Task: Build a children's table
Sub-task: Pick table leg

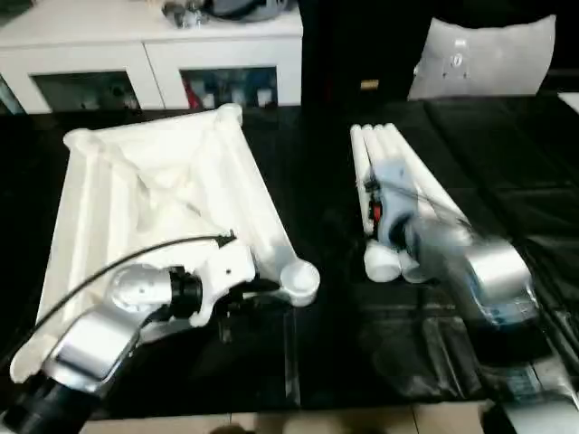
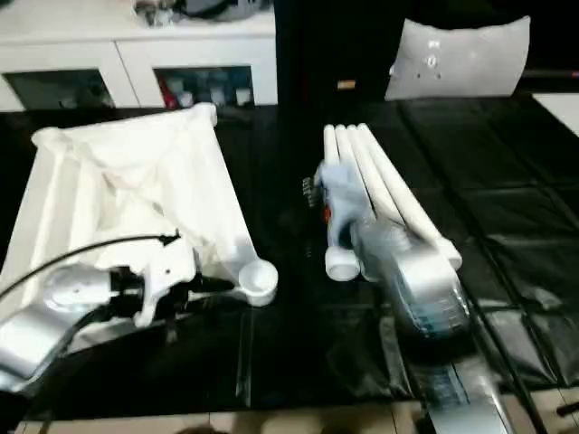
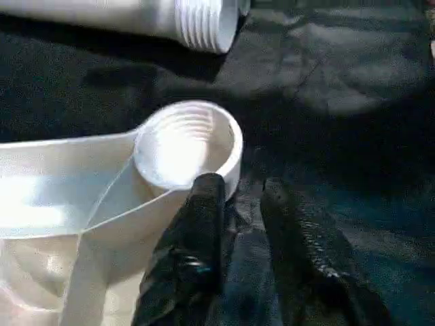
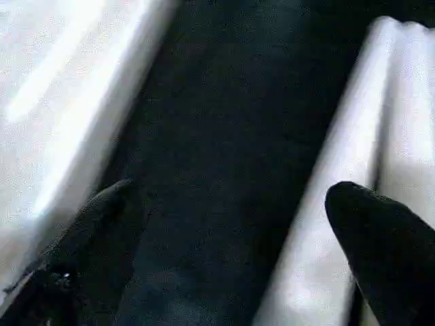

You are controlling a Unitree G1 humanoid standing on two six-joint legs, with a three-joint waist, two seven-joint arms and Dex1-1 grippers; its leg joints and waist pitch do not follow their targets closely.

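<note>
Bright overhead light washes out the white table top (image 1: 154, 194), but its ribs still show. The right forearm (image 2: 412, 271) smears with motion blur. Both wrist views are soft; the dark cloth (image 1: 362, 362) shows dull, creased sheen.

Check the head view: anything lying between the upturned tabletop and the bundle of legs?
Nothing. Between the tabletop and the legs the black work surface is bare in the left eye view; the right gripper hangs open over that gap.

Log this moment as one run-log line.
table top: upside down | legs: unattached, bundled | left gripper: at corner socket | right gripper: open, beside legs
</note>
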